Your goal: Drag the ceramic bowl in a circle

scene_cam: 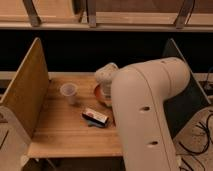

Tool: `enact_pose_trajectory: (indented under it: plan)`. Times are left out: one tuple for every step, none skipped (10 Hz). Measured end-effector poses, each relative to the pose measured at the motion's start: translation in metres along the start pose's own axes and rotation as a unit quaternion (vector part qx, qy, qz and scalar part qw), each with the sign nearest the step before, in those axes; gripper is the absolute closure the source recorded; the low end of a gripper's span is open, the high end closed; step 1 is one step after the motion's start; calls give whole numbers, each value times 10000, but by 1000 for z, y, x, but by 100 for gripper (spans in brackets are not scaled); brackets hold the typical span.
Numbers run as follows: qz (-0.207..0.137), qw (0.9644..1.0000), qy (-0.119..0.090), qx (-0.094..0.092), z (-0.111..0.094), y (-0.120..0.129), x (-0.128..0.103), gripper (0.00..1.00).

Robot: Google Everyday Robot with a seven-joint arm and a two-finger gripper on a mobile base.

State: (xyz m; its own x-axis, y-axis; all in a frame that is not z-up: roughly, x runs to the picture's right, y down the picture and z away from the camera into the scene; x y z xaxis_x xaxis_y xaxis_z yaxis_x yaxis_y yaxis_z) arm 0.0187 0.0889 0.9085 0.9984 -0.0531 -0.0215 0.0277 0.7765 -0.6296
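I'm seeing the tool (105, 84) sitting at the ceramic bowl (97, 94), likely for dragging it across the counter (60, 125); arm is blocking it, can't tell its grip.

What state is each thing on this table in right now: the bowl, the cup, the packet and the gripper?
ceramic bowl: upright on the table, largely hidden behind the arm.
plastic cup: upright, mouth up, standing apart from the bowl.
packet: lying flat, in front of the bowl, untouched.
gripper: lowered at the bowl, grip hidden from this view.
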Motion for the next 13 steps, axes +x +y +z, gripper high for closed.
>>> enact_pose_trajectory:
  plan:
    - [-96,9999,-38,-14,3,-6,-9,100]
    - [-235,9997,-102,23,5,-13,-21,100]
    - [-379,9991,-170,31,4,-14,-34,100]
    - [-539,9982,-254,26,2,-11,-50,100]
    - [-679,9971,-351,14,-2,-3,-65,100]
    - [-768,9962,-417,-12,-5,6,-75,100]
    - [-811,9957,-439,-56,-5,15,-80,100]
    - [-832,9956,-418,-140,-5,30,-82,100]
    - [-797,9959,-377,-198,-3,37,-79,100]
    - [-677,9968,-297,-289,-1,47,-71,100]
    - [-508,9978,-187,-371,2,55,-57,100]
    - [-323,9986,-46,-417,3,59,-41,100]
    - [-165,9989,68,-429,3,59,-28,100]
